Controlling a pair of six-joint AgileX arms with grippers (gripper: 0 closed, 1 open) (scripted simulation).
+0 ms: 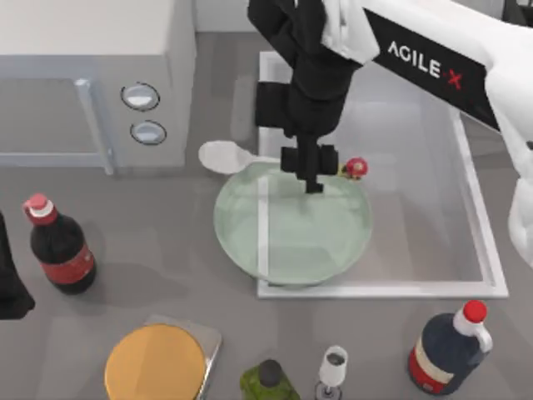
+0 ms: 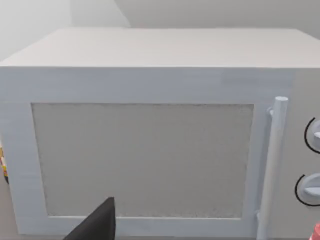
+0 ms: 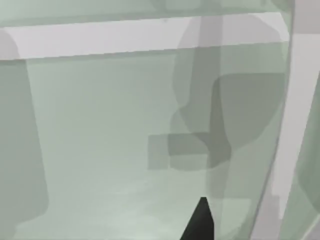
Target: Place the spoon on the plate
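The white spoon hangs level over the far rim of the pale green plate. Its bowl juts past the plate toward the left, and its red spotted knob points right. My right gripper reaches down from above and is shut on the spoon's handle at mid-length. In the right wrist view the plate lies close beneath, carrying the gripper's shadow, with one dark fingertip at the edge. My left arm sits parked at the table's left edge.
A white microwave stands at the back left and fills the left wrist view. A cola bottle is at the left. An orange disc on a grey board, a green bottle, a small glass and a dark bottle line the front. A white-framed tray lies under the plate.
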